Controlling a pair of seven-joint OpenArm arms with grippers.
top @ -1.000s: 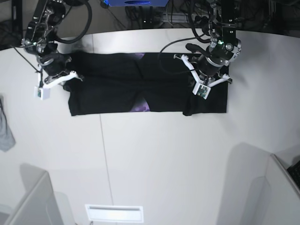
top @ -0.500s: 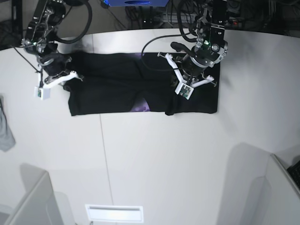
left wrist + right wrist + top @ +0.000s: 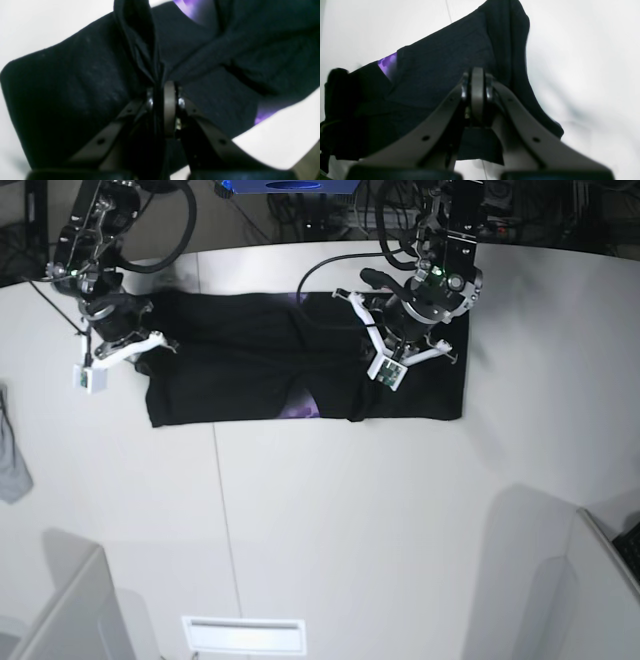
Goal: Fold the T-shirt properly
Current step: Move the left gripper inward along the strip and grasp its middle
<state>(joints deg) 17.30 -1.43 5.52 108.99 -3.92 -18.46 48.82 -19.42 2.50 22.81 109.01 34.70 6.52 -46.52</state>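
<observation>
The T-shirt (image 3: 300, 375) is spread in a long black strip across the far half of the white table (image 3: 350, 530), its long side running left to right. A bit of purple print is seen at the middle. A small grey cloth (image 3: 12, 455) lies well apart. The left gripper (image 3: 163, 100) is pinched tight on a raised fold. The right gripper (image 3: 476, 85) is closed over the shirt's other end; whether cloth is held cannot be told.

Black arms (image 3: 450, 240), white brackets, grey-brown hand (image 3: 160, 105) links.
</observation>
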